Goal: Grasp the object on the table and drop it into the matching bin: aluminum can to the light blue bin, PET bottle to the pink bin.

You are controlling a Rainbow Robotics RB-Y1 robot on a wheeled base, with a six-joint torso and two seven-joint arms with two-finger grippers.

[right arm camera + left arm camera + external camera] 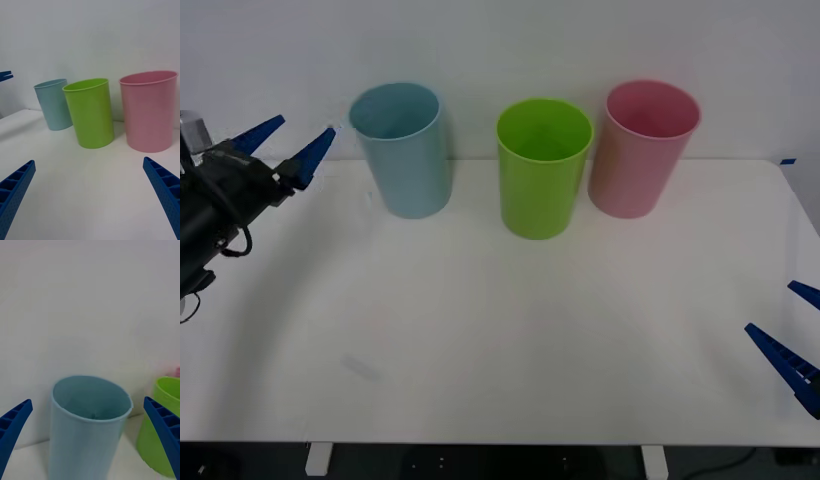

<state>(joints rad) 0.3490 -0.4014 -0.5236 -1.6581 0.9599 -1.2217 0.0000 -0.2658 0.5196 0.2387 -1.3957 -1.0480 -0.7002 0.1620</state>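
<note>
The light blue bin [408, 150] stands at the back left of the white table [500, 330], and the pink bin [640, 160] at the back right. The aluminum can is out of view. My left gripper [308, 124] hangs raised just left of the light blue bin's rim, open and empty. In the left wrist view the light blue bin [82, 442] sits close ahead of the left gripper [88, 400], with its mouth showing. Raised above the table's right edge, my right gripper [770, 307] is open and empty. The right gripper [88, 161] faces the green bin between the pink bin [150, 112] and the light blue bin [56, 107].
A bright green bin [542, 180] stands between the two others, close to the pink one. A white wall rises right behind the bins. The wide front half of the tabletop is bare white surface.
</note>
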